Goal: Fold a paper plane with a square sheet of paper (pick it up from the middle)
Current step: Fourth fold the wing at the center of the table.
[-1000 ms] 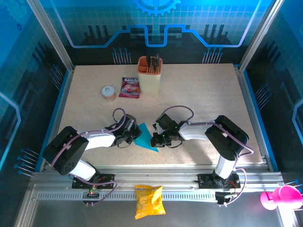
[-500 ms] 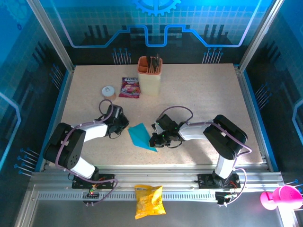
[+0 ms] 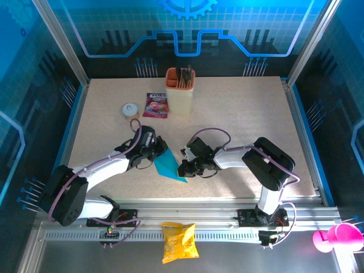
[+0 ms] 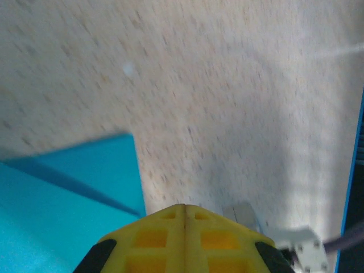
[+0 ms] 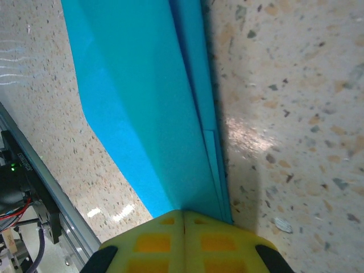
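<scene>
— What is the overhead camera showing?
— The blue paper, folded to a wedge, is lying on the table between the two grippers, toward the front edge. The left gripper is sitting just beside its left edge, and the right gripper at its lower right end.
— And the left wrist?
— Its fingers are pressing together with nothing between them. The paper is lying just to their left.
— The right wrist?
— Those jaws are pressing closed too, tips sitting over the paper's near end, its folded layers running away from them.
</scene>
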`<action>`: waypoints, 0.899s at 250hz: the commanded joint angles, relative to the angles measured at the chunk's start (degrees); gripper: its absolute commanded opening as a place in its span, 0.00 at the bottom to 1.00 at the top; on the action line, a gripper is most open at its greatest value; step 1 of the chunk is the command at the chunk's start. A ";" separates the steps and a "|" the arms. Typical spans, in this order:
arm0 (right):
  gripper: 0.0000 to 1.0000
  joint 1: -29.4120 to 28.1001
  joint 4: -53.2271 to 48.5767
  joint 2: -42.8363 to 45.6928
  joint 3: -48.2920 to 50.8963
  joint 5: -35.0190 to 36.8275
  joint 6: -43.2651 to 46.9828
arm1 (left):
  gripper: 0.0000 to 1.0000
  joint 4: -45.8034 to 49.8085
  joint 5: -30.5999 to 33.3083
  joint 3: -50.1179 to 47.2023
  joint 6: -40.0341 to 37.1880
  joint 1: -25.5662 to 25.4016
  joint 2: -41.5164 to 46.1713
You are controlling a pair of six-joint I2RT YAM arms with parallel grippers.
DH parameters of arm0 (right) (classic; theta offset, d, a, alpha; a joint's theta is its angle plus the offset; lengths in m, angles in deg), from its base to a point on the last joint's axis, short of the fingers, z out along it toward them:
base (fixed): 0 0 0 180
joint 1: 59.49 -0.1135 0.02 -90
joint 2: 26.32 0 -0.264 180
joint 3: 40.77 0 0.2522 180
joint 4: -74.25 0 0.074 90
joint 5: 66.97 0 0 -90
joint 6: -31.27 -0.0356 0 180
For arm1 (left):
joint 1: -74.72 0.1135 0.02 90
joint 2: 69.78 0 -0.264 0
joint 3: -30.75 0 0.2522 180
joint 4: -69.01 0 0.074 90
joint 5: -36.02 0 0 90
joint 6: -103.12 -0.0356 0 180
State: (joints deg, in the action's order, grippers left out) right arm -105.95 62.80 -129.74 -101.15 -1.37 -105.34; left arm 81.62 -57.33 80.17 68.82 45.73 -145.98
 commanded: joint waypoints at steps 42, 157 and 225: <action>0.00 -1.00 -8.70 -2.35 0.51 6.18 0.28 | 0.00 -5.52 0.62 -3.49 1.73 -2.12 -9.63; 0.00 -3.45 -3.17 3.75 9.25 3.72 3.45 | 0.00 -5.18 4.10 -2.92 1.77 -1.95 -17.08; 0.00 -4.43 -9.07 10.89 12.28 4.99 6.82 | 0.00 -4.91 4.36 -1.70 1.29 -1.81 -18.81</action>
State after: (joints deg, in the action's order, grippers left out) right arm -108.77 66.55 -121.15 -91.88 3.33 -101.69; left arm 71.90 -58.03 78.69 70.17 43.17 -161.48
